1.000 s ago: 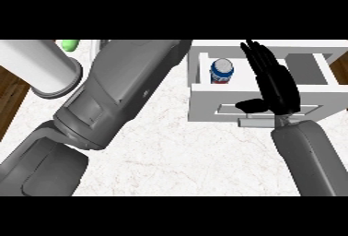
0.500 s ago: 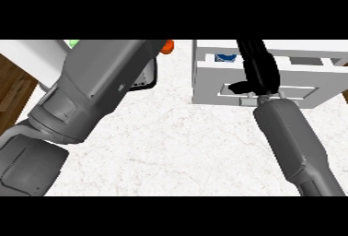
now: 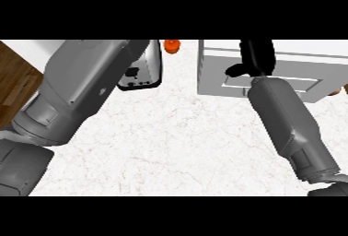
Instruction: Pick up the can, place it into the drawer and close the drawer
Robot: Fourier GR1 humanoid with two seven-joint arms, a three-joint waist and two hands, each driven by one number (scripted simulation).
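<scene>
At the drawer (image 3: 309, 69) front, the right hand (image 3: 255, 55) lies over the upper edge. Its fingers are straight and pressed together, pointing away from the robot, thumb out to the side; it pinches nothing. Whether it actually touches the panel cannot be told.

Can: not visible anywhere. Judged to be inside the drawer, hidden by front and top. No open gap shows, so the drawer looks shut or nearly so, though the hand covers part of the edge.

Step in hand (judgement): last part of the closing push.
1. Fingers flat vs. the front panel. Push straight along the drawer's travel w/ no sideways component, else the box may skew.
2. Contact approx. mid-panel, above the protruding handle, not at a corner.
3. Check the front is flush w/ the unit before retracting.
4. Withdraw straight back toward the robot. Thumb must not hook the handle, which could pull the drawer out again.
5. Left forearm (image 3: 81, 83) to remain well left of the drawer.

Count:
- drawer: 1
- can: 0 seen
- hands: 1 seen; left hand out of view
- forearms: 2, incl. right forearm (image 3: 289, 124) crossing the drawer front
- toaster (image 3: 144, 69): 1, left of drawer, partly under left forearm
- orange item (image 3: 172, 45): 1, just left of drawer's far corner, too small to identify
- counter (image 3: 170, 147): 1
</scene>
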